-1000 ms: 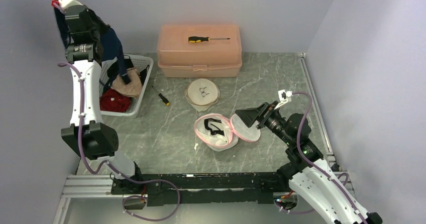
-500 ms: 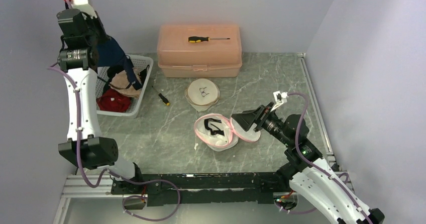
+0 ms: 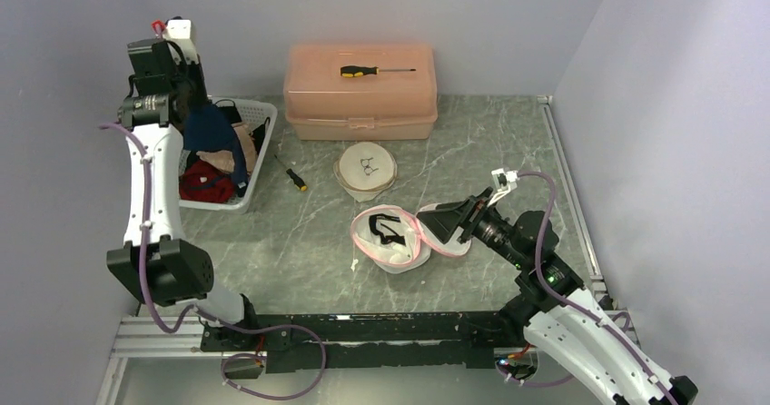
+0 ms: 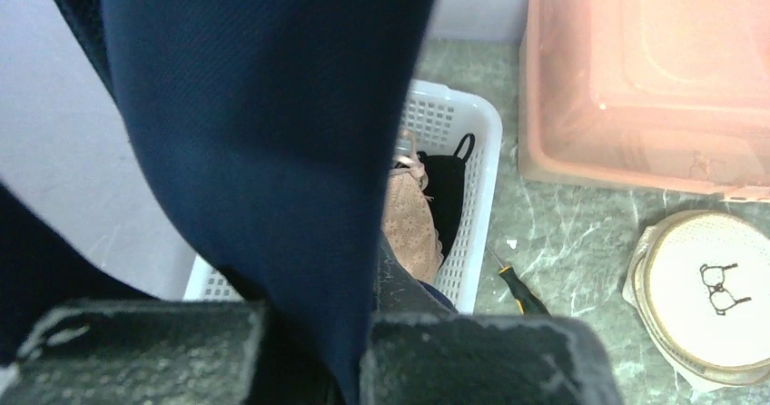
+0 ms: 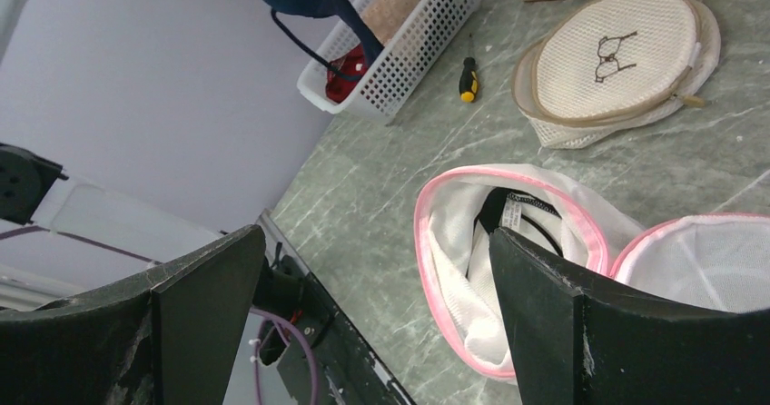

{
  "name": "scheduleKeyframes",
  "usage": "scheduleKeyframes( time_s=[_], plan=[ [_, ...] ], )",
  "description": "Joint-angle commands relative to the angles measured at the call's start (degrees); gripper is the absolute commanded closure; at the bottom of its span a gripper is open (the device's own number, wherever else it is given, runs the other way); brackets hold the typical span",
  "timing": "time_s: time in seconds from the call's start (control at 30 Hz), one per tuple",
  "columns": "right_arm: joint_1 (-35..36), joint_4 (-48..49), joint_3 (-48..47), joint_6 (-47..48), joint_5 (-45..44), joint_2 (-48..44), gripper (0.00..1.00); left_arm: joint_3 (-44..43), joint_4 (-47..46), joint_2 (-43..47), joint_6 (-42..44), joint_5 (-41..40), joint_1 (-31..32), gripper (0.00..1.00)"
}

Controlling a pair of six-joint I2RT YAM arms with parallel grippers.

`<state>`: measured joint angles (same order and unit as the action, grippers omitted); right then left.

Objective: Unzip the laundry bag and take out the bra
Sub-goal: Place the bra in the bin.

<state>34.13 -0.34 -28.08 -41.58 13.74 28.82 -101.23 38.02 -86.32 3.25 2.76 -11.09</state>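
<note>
Overhead, the left gripper (image 3: pixel 192 102) stands high above the white basket (image 3: pixel 262 151) at the table's far left. Its jaws are pressed together on a navy garment (image 4: pixel 272 105), which hangs down from the fingers over the basket. The garment looks like a bra: the right wrist view shows a cup shape and a thin strap loop, though it is small there and this is not certain. Its lower edge appears to reach the clothes heaped in the basket.

The right gripper (image 5: pixel 374 237) is spread wide and holds nothing. It is well above the table, just beside the pink-trimmed laundry bag (image 3: pixel 390 240). One finger overlaps the bag's flipped-back lid (image 5: pixel 708 260) in the overhead view; they do not touch.

The bag is unzipped and gaping near the table's centre. A black strappy item (image 5: pixel 508 210) lies inside it.

A second round mesh bag (image 3: pixel 366 166) lies closed beyond it, and a small screwdriver (image 3: pixel 295 179) lies beside the basket.
</note>
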Motion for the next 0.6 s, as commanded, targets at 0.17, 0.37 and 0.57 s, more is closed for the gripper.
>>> scheduleKeyframes(
  time_s=[0.17, 0.37, 0.57],
  plan=[
    [0.25, -2.77, -1.09, 4.34, -5.91, -3.21, 0.02, -2.40, -0.34, -11.86, -1.37, 2.68, -0.43, 0.97],
    [0.32, -2.30, -0.06, 4.85, -7.40, -4.22, 0.02, -7.31, 3.27, -21.38, -1.91, 2.60, -0.54, 0.97],
    [0.31, -2.19, -0.01, 5.27, -7.76, -2.90, 0.01, -11.07, 4.78, -26.79, -2.91, 2.31, -0.55, 0.95]
  ],
)
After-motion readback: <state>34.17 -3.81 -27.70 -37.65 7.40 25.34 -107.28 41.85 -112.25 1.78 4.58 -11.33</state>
